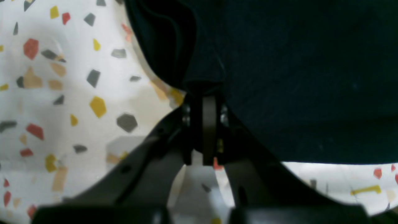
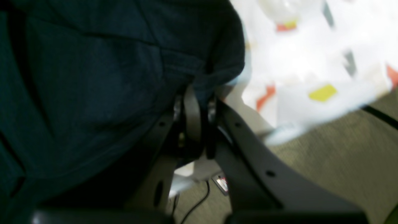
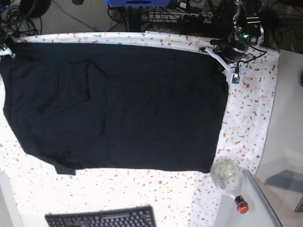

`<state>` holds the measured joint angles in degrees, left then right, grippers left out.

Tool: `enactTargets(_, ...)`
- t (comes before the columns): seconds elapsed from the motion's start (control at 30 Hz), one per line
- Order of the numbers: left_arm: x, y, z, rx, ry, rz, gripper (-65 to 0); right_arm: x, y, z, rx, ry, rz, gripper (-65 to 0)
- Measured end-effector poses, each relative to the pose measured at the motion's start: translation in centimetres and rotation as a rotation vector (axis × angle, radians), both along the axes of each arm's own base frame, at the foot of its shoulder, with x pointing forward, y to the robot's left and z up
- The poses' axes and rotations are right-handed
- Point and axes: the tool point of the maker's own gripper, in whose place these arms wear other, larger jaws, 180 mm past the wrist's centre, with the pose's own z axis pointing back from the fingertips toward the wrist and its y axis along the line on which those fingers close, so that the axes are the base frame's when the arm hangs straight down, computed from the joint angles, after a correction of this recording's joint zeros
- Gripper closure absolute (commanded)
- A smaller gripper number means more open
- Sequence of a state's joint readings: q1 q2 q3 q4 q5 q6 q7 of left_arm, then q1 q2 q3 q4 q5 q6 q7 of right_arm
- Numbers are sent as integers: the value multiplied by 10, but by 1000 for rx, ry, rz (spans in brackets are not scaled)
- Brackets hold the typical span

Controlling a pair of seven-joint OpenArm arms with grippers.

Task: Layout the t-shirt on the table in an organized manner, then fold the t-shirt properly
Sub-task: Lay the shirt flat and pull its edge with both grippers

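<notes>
In the left wrist view the left claw (image 1: 203, 93) is clamped on a bunched edge of the t-shirt (image 1: 295, 77) above the speckled counter (image 1: 62, 93). In the right wrist view the right claw (image 2: 194, 93) is likewise clamped on the t-shirt (image 2: 93, 77) at the counter's (image 2: 311, 62) edge. In the base view the t-shirt (image 3: 118, 104) lies spread across the counter (image 3: 251, 118) toward its far edge, a keyboard (image 3: 102, 219) at the near edge.

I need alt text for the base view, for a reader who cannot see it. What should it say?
A black t-shirt lies spread wide over most of a table covered in white speckled cloth. The left gripper holds the shirt's far right corner, and the right arm is at the far left edge. A black keyboard lies at the near edge.
</notes>
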<state>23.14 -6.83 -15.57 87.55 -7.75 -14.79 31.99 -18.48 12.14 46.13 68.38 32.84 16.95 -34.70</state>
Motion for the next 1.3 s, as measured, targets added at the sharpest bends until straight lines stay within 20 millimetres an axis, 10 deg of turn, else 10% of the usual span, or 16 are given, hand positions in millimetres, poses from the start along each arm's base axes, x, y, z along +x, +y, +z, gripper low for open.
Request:
enactTargets(0.57,-24,30,0,-13,11,156,0,-5,3,-2,17,14,5,0)
enactTargets(0.83,-28,43,0,24,21,183,-393,-8,3,-2,16,18,6,0)
enactTargets(1.1,-28,49,4,31,15,207,-416,-8,9,14,-31,-2,32,0)
enactTargets(1.3,-27,91,34,79,-80,383,-383,4,26,34,-60,-65,60,-344)
